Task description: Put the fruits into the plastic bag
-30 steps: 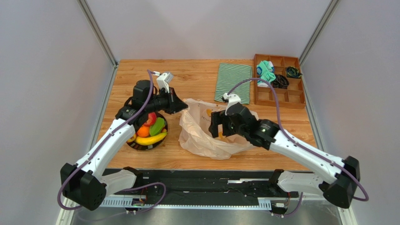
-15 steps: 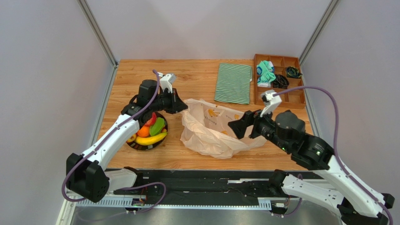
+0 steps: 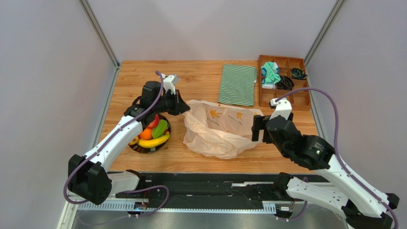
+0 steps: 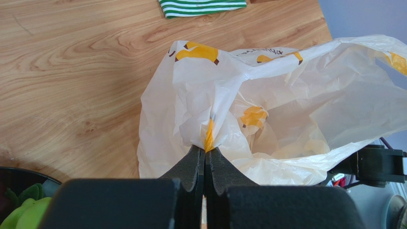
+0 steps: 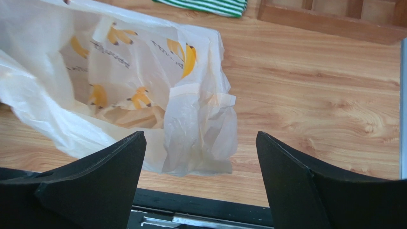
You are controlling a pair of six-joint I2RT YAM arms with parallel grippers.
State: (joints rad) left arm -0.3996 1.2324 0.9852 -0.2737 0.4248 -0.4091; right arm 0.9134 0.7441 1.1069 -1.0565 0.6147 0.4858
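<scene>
The large, crinkly, translucent white plastic bag [image 3: 217, 131] printed with yellow bananas is seen lying in the middle of the wooden table [image 3: 138, 76], with its mouth gaping. Its left rim is pinched in the left gripper [image 3: 184, 106], whose dark jaws are pressed fully together on a gathered fold of the film. The left arm is stretched forward from its base and passes over the black bowl [image 3: 132, 146], its wrist turned right toward the bag.

The small toy fruits [image 3: 152, 133] are all seen heaped in that bowl, just left of the bag: a yellow banana [image 3: 154, 141], a red apple [image 3: 154, 121], an orange [image 3: 145, 133] and an elongated green piece [image 3: 160, 128].

The right arm is bent high at the elbow, with its forearm angled left. The right gripper [image 3: 258, 129] is held at the bag's right end, jaws spread wide, and nothing is gripped between them.

A folded green-and-white striped cloth [image 3: 237, 84] and a compartmented wooden tray [image 3: 261, 90] are seen at the far right of the table.
</scene>
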